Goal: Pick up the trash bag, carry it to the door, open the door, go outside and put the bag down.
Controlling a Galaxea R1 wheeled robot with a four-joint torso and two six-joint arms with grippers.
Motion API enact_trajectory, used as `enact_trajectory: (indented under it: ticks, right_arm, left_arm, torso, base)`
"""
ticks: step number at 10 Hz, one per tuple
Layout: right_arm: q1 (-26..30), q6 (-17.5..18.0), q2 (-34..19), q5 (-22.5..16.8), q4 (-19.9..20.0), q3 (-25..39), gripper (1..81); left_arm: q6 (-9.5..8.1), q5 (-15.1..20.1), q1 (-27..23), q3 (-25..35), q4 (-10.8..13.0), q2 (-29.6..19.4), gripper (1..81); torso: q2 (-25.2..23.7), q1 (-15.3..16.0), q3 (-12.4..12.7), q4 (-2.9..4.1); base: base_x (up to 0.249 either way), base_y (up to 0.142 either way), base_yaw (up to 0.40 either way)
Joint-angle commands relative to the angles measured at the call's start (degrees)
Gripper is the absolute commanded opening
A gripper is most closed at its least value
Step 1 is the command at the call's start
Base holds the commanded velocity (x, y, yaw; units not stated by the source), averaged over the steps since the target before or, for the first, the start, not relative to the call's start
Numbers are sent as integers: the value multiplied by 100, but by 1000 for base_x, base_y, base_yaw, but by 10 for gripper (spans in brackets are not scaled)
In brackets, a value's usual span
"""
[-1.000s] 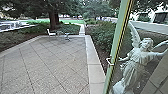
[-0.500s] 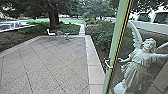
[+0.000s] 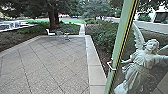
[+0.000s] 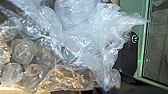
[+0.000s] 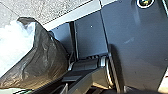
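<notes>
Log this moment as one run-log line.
door: open | trash bag: dark, pale contents showing, support unclear | ahead: paved yard, white chair at far side | winged statue: visible in door glass

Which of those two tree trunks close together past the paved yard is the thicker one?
The left-hand trunk in the head view; it looks clearly broader than the slimmer trunk just to its right.

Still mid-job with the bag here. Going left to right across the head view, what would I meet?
White chair at the patio's far end → narrow pale path → dark green leafy bushes → tall, slanting green door frame → pale winged statue of a robed figure.
</notes>
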Motion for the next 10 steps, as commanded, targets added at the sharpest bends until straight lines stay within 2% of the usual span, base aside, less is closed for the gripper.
enact_trajectory:
  ticks: [1, 9, 10]
  right_arm:
    - [252, -8, 19, -150, -70, 48, 811]
    - [243, -8, 11, -150, -61, 48, 811]
    - [243, -8, 11, -150, -69, 48, 811]
  left_arm:
    - [9, 428, -246, 58, -34, -67, 10]
    - [9, 428, -238, 58, -34, -67, 10]
    - [9, 428, -246, 57, -34, -67, 10]
  torso:
    - [0, 0, 0, 0]
    - [5, 4, -2, 0]
    - [5, 4, -2, 0]
  base:
    - [75, 73, 0]
    - [74, 72, 0]
    - [70, 0, 0]
